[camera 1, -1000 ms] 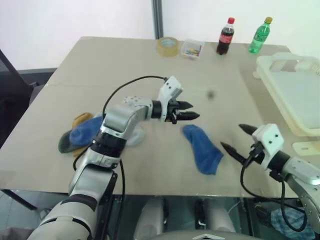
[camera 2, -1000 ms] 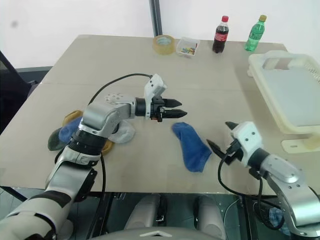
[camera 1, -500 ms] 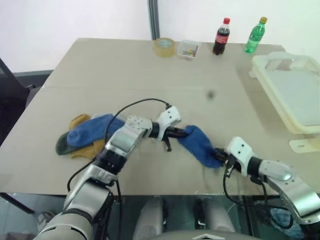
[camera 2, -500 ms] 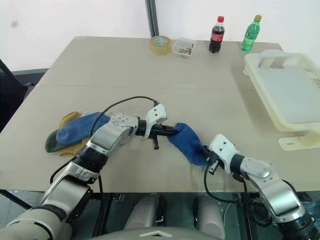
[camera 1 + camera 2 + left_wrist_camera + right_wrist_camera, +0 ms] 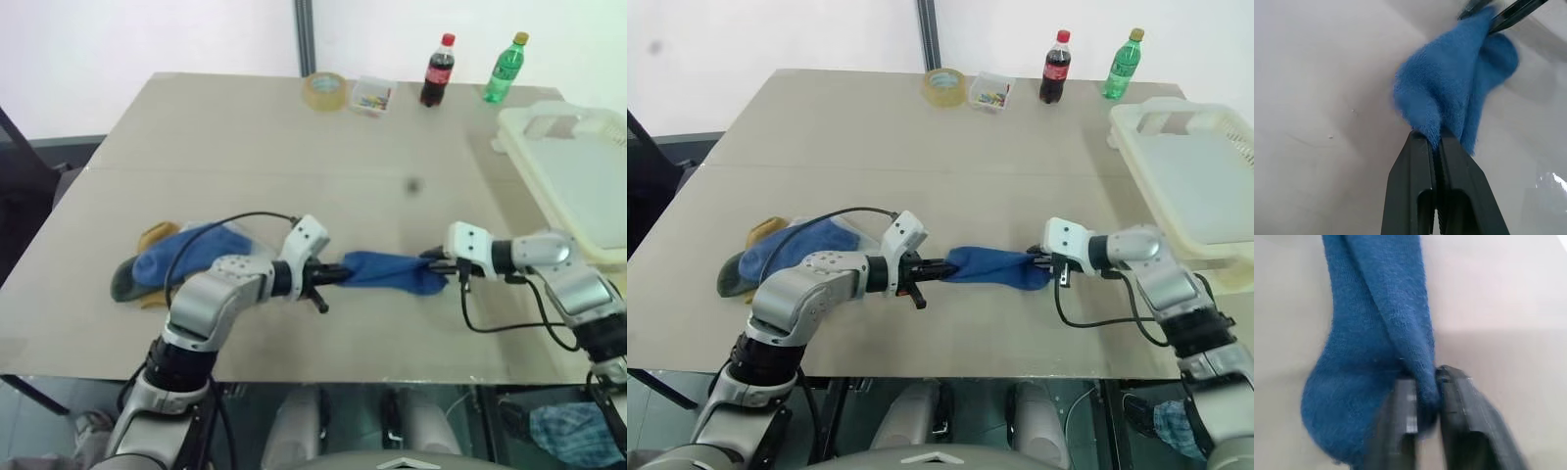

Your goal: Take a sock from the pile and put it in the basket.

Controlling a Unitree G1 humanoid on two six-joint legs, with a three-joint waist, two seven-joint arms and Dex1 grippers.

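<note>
1. Near the bench's (image 5: 294,147) front edge, about midway along it, a blue sock (image 5: 387,271) is stretched out between the two grippers
2. The left gripper (image 5: 333,275) has its jaws pinched tight on the sock's left end; in the left wrist view the fingers (image 5: 1415,186) meet around a fold of blue fabric
3. The right gripper (image 5: 438,262) clamps the sock's right end, its jaws narrow with cloth bunched between them, as the right wrist view shows (image 5: 1422,401)
4. The sock's middle sags toward the bench surface; whether it rests on it or hangs just above cannot be told
5. Toward the front left corner lies the pile (image 5: 171,259): a blue sock on top, mustard yellow and dark grey-green ones peeking out beneath, well apart from the held sock
6. Along the bench's right edge sits the basket (image 5: 573,171), cream with a handle cut-out at its far end, holding nothing visible; a small cream piece (image 5: 593,286) lies at its near corner
7. Along the far edge stand a roll of tape (image 5: 326,90), a small clear box (image 5: 374,96), a cola bottle (image 5: 438,70) and a green bottle (image 5: 506,69), in that order from left to right
</note>
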